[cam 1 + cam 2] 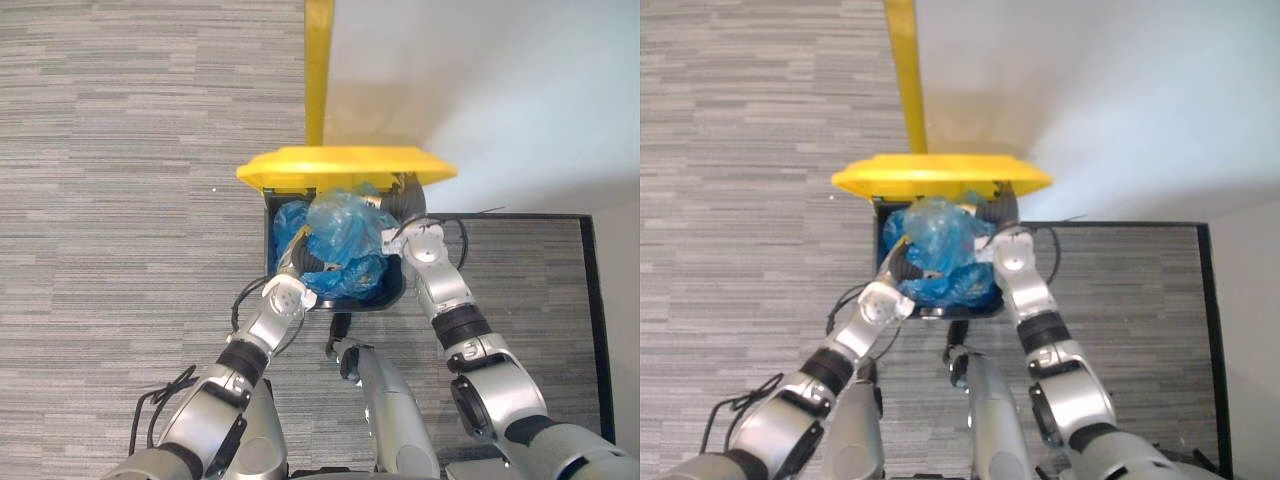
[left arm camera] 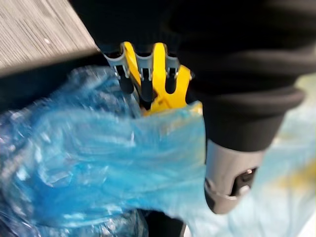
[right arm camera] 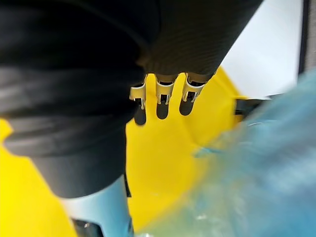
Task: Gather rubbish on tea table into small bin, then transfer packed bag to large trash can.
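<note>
A black large trash can (image 1: 271,232) stands on the floor in front of me with its yellow lid (image 1: 345,166) tipped open at the far side. A crumpled blue rubbish bag (image 1: 345,225) fills its mouth. My left hand (image 1: 300,258) is inside the near left part of the can. In the left wrist view its open fingers (image 2: 143,74) rest against the blue bag (image 2: 98,163) and a yellow scrap, with the thumb (image 2: 232,182) on the other side. My right hand (image 1: 405,198) is at the can's far right corner under the lid, fingers (image 3: 160,96) relaxed before the lid (image 3: 163,163), the bag (image 3: 266,168) beside them.
The can stands against a white wall (image 1: 480,90) with a yellow vertical strip (image 1: 318,70) at its edge. Grey striped carpet (image 1: 120,200) spreads to the left. A thin black frame (image 1: 592,300) borders the carpet on the right.
</note>
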